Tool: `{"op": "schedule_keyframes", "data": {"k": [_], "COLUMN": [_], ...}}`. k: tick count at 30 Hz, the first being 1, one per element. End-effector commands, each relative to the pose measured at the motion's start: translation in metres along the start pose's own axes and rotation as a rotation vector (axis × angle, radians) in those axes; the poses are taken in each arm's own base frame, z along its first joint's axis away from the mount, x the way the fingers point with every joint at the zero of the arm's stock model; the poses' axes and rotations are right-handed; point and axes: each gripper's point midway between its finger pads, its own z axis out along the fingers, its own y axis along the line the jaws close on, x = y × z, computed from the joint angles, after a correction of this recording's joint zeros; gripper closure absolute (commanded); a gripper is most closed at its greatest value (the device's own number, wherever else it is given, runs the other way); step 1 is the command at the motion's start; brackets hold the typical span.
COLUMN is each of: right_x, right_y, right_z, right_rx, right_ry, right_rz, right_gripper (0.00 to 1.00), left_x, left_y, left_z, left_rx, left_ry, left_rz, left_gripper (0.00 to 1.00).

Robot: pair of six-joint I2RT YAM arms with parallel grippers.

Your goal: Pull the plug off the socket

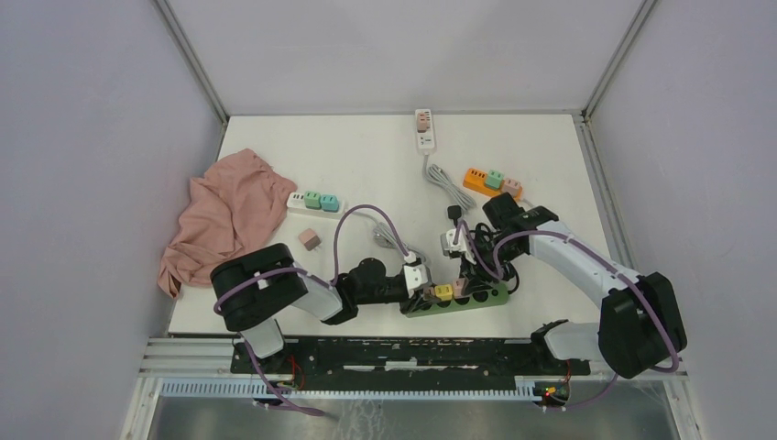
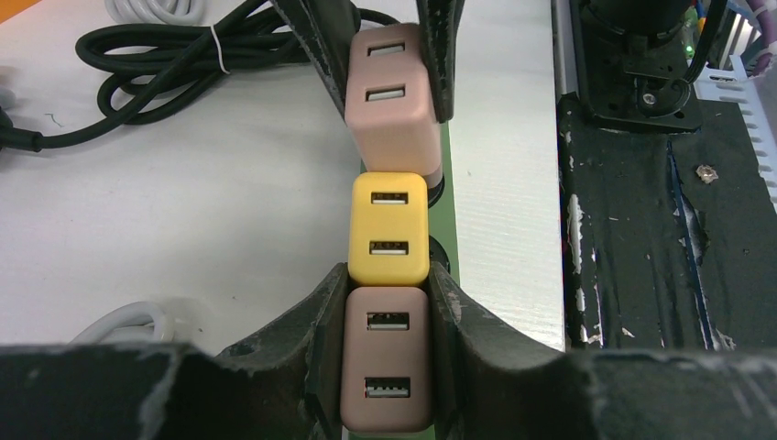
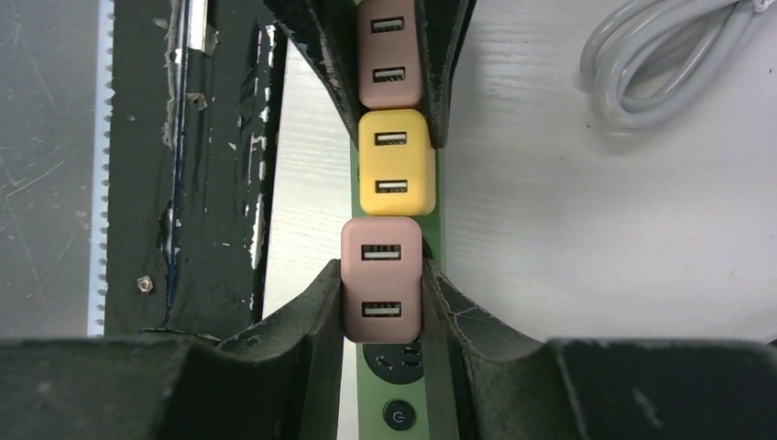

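Observation:
A green power strip (image 1: 486, 297) lies at the near table edge with three USB plugs in a row. My left gripper (image 1: 420, 286) is shut on the brown-pink end plug (image 2: 385, 357), a finger on each side of it. The yellow plug (image 2: 388, 229) stands in the middle, ungripped. My right gripper (image 1: 465, 273) is shut on the pink plug (image 3: 382, 280) at the other end. That plug looks larger than the yellow plug (image 3: 396, 163), as if raised. A black socket (image 3: 396, 359) and the power button (image 3: 397, 414) show on the strip (image 3: 403, 390) just past it.
A pink cloth (image 1: 224, 215) lies at the left. A white strip with green plugs (image 1: 313, 202), a loose pink plug (image 1: 309, 239), an orange strip (image 1: 491, 181) and a white strip (image 1: 424, 128) with a grey cable (image 1: 447, 188) lie further back. A black cable coil (image 2: 156, 64) lies beside the green strip.

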Motion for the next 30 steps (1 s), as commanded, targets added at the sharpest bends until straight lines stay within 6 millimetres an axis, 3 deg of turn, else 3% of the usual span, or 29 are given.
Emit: {"op": "schedule_keyframes", "data": {"k": [1,3,7,11,17,23,30], "right_x": [-0.031,-0.033,-0.04,-0.053,-0.068,-0.081,-0.091], "right_y": [0.002,0.004,0.001,0.0,-0.004,-0.012,-0.034], "right_z": [-0.015,-0.02,-0.032,-0.04,-0.049,-0.053,-0.053], "right_rx": [-0.022,-0.024,0.008,0.004,-0.004,-0.008,0.003], "right_ry": [-0.101,-0.116,-0.152,-0.206,-0.26,-0.337,-0.41], "right_rz": [-0.065,-0.061,-0.022,0.048,0.145,0.262,0.506], "right_gripper": [1.0,1.0,1.0,1.0,1.0,1.0,0.99], "left_x": [0.032,0.028,0.014,-0.002,-0.028,-0.065,-0.111], "left_y": [0.008,0.01,0.017,0.021,0.026,0.034,0.039], "left_z": [-0.011,-0.011,-0.011,-0.014,-0.027,-0.053,-0.073], "left_rx": [-0.06,-0.073,-0.119,-0.153,-0.203,-0.292,-0.349], "left_ry": [0.116,0.109,0.074,0.04,-0.013,-0.126,-0.225], "left_rz": [-0.058,-0.069,-0.104,-0.135,-0.152,-0.208,-0.321], "left_gripper": [0.96,0.88,0.56,0.34,0.23,0.13,0.07]}}
